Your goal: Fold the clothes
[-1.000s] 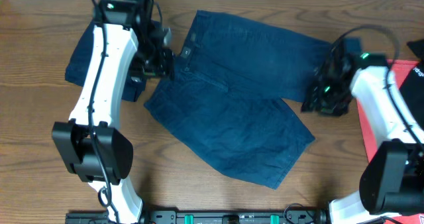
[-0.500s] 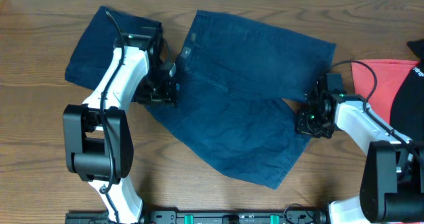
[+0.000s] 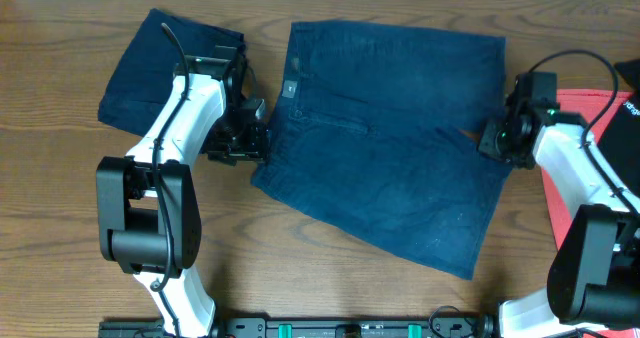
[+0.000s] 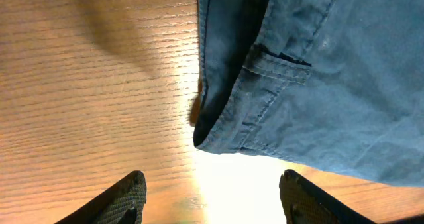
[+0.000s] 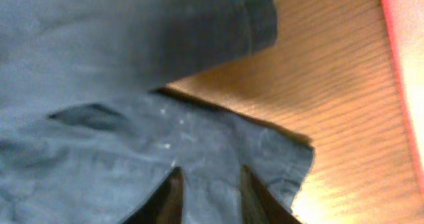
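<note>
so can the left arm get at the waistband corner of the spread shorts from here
Probably yes: the left pincer is open, the shorts' waistband corner lies just ahead, and only bare table lies between.

The overhead camera looks straight down on the table (image 3: 60,228) from well above, with the near edge at the bottom. The left wrist camera sits close over the shorts' (image 4: 331,65) left waistband corner and looks past its own fingers (image 4: 126,197). The right wrist camera, nearer still and blurred, faces the right hem and the edge of a red cloth (image 5: 404,65). Overhead takes in both spots.
</note>
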Tool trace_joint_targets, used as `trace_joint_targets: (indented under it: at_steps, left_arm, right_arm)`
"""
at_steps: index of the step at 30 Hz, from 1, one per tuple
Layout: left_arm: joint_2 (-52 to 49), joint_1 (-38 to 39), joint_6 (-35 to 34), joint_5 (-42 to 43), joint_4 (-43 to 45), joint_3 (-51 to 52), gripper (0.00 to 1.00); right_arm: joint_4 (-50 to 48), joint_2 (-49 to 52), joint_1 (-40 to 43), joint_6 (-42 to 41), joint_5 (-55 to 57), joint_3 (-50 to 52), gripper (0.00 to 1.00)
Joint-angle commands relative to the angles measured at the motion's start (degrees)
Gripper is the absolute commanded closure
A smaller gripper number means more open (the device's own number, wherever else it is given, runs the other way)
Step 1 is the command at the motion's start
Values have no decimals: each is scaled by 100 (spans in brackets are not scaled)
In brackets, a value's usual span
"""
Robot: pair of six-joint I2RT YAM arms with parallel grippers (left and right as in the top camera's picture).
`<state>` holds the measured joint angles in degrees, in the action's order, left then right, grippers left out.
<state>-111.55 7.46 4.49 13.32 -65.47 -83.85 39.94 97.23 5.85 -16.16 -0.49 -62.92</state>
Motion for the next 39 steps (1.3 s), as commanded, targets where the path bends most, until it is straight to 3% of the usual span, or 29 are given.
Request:
trace_joint_targets:
  at_steps: [1, 7, 15, 17, 20, 27, 32, 39]
  left_arm:
    - [-59, 2, -46, 214, 4, 13, 33]
    - [-59, 2, -48, 271, 72, 286, 33]
    - [-59, -4, -74, 166, 1130, 1255, 34]
    - [-59, -4, -74, 13, 1300, 1349, 49]
    - [-59, -4, -72, -153, 1239, 1373, 94]
    - [-55, -4, -201, -656, 1049, 1370, 94]
    - [-55, -4, -291, -654, 1049, 1370, 94]
    - [-55, -4, -334, -640, 1049, 1370, 94]
  right_arm:
    - [389, -13, 20, 101, -133, -278, 68]
    - [1307, -251, 15, 225, -761, -352, 69]
    - [1967, -1008, 9, 468, -901, -350, 68]
    - [1991, -1309, 9, 466, -903, -350, 68]
    - [2197, -1740, 9, 452, -903, -350, 65]
    - [2538, -2103, 9, 94, -922, 138, 57]
    - [2184, -2098, 9, -321, -1272, 1366, 62]
    - [1585, -2098, 9, -675, -1779, 2505, 59]
